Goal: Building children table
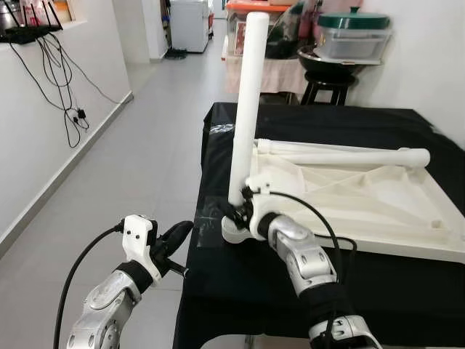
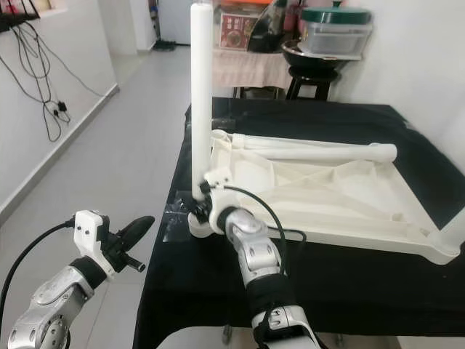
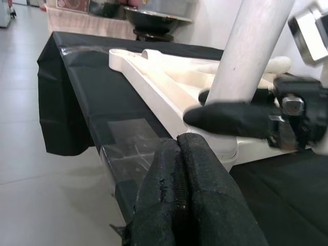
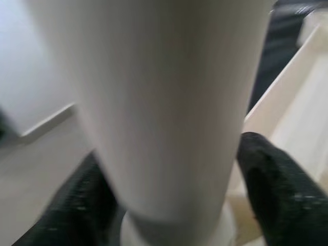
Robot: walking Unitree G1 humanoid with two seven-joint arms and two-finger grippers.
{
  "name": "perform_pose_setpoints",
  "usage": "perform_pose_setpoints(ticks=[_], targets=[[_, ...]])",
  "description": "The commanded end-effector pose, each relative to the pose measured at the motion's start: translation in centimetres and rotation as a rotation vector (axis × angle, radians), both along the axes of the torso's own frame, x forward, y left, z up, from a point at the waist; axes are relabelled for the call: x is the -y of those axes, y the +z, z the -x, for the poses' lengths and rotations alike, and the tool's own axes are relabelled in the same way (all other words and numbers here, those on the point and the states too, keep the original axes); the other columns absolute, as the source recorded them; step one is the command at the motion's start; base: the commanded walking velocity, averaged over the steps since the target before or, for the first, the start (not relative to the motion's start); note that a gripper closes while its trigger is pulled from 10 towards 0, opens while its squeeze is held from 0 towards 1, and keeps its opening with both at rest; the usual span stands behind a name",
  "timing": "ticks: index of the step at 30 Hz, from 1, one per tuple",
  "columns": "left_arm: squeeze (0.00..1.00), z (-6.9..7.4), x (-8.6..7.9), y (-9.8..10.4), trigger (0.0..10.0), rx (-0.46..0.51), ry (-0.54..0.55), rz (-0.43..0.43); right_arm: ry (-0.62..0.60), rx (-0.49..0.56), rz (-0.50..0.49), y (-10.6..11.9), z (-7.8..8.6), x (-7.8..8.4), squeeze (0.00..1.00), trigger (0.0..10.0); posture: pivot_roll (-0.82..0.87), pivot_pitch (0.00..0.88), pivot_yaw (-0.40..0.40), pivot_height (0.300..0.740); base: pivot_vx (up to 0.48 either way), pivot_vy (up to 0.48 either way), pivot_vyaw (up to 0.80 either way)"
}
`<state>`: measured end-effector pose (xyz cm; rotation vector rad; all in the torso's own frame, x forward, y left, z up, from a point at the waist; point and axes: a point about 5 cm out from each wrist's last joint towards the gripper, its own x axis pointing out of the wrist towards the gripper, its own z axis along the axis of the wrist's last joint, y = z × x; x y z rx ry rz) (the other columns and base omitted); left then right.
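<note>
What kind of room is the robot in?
Probably a home hallway or living area: tiled floor, a white fridge down the corridor, and food containers stacked beside a black-covered table.

Both arms were silver metal with black joint bands and looping black cables; the left claw (image 1: pixel 176 236) and right claw (image 1: pixel 234 212) wore black fabric-textured fingers.

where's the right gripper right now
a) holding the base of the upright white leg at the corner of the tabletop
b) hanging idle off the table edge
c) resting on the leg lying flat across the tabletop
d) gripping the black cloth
a: the right gripper has its black fingers on either side of the upright white leg near its base, at the near corner of the upturned white tabletop.
</note>
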<state>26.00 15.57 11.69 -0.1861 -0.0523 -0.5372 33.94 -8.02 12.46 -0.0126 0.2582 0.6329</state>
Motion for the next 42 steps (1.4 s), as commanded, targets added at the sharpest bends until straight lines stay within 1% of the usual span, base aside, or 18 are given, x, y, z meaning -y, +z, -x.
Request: perform_pose_setpoints(ticks=[1,4,5,9,15,16,17,18,19,26,29,35,36,38,39,40,41,42], targets=[[0.00,-0.1,0.0,-0.2,10.0,-0.007,-0.004,-0.001,0.091,0.049,-0.045,1.9,-0.1,-0.9,1.00,10.0,0.00,0.000,-0.034,0.740,0.000,0.000,0.00],[0.00,-0.1,0.2,-0.2,10.0,-0.006,-0.007,0.000,0.390,0.102,-0.082,4.6,-0.9,-0.7,0.97,10.0,0.02,0.000,-0.045,0.740,0.000,0.000,0.00],[0.00,-0.1,0.3,-0.2,10.0,-0.006,-0.006,0.001,0.476,0.103,-0.097,5.1,-1.1,-0.4,0.00,10.0,0.02,0.000,-0.047,0.740,0.000,0.000,0.00],[0.00,-0.1,0.4,-0.2,10.0,-0.006,-0.005,0.003,0.580,0.111,-0.102,6.0,-2.0,0.3,0.00,10.0,0.03,0.000,-0.053,0.740,0.000,0.000,0.00],[0.00,0.1,0.5,-0.2,10.0,-0.007,-0.006,0.004,0.603,0.072,-0.090,6.3,-3.0,0.7,0.00,10.0,0.05,0.000,-0.060,0.740,0.000,0.000,0.00],[0.00,0.2,0.5,-0.2,10.0,-0.007,-0.006,0.005,0.603,0.061,-0.087,6.3,-3.1,0.8,0.00,8.7,0.05,0.000,-0.061,0.740,0.000,0.000,0.00],[0.00,0.2,0.5,-0.2,10.0,-0.007,-0.006,0.005,0.603,0.061,-0.087,6.3,-3.1,0.8,0.00,8.7,0.05,0.000,-0.061,0.740,0.000,0.000,0.00],[0.00,0.2,0.5,-0.2,10.0,-0.007,-0.006,0.006,0.605,0.046,-0.092,6.2,-3.2,1.0,0.00,2.9,0.05,0.000,-0.062,0.740,0.000,0.000,0.00],[0.00,0.3,0.6,-0.2,10.0,-0.007,-0.006,0.007,0.597,0.036,-0.091,6.1,-3.3,1.2,0.00,0.0,0.05,0.000,-0.064,0.740,0.000,0.000,0.00],[0.00,0.4,0.7,-0.2,10.0,-0.005,-0.006,0.011,0.559,0.027,-0.097,5.4,-3.4,2.3,0.00,0.0,0.04,0.000,-0.063,0.740,0.000,0.000,0.00],[0.00,0.5,0.8,-0.2,10.0,-0.004,-0.007,0.014,0.481,0.039,-0.083,4.4,-3.0,3.9,0.00,0.0,0.03,0.000,-0.065,0.740,0.000,0.000,0.00],[0.00,0.6,0.7,-0.2,10.0,-0.002,-0.006,0.016,0.375,0.007,-0.075,3.2,-2.5,4.6,0.00,0.0,0.01,0.000,-0.073,0.740,0.000,0.000,0.00],[0.00,0.7,0.6,-0.1,10.0,-0.001,-0.006,0.017,0.189,-0.021,-0.066,1.8,-1.9,4.2,0.00,0.0,0.00,0.000,-0.079,0.740,0.000,0.000,0.00],[0.00,0.7,0.6,-0.1,10.0,-0.001,-0.006,0.017,0.189,-0.021,-0.066,1.8,-1.9,4.2,0.00,0.0,0.00,0.000,-0.079,0.740,0.000,0.000,0.00],[0.00,0.7,0.5,-0.1,10.0,-0.001,-0.007,0.017,0.078,0.063,0.077,1.0,0.1,2.7,0.00,0.0,-0.02,0.000,-0.071,0.740,0.000,0.000,0.00],[0.00,0.7,0.5,-0.1,10.0,-0.001,-0.007,0.017,0.078,0.063,0.077,1.0,0.1,2.7,0.00,0.0,-0.02,0.000,-0.071,0.740,0.000,0.000,0.00],[0.00,0.7,0.4,-0.1,10.0,-0.001,-0.008,0.017,-0.002,0.150,0.155,1.2,1.6,1.6,0.00,0.0,-0.02,0.000,-0.068,0.740,0.000,0.000,0.00],[0.00,0.7,0.5,-0.1,10.0,-0.002,-0.011,0.017,-0.083,0.083,0.148,0.0,1.8,1.6,0.00,0.0,-0.02,0.000,-0.063,0.740,0.000,0.000,0.00]])
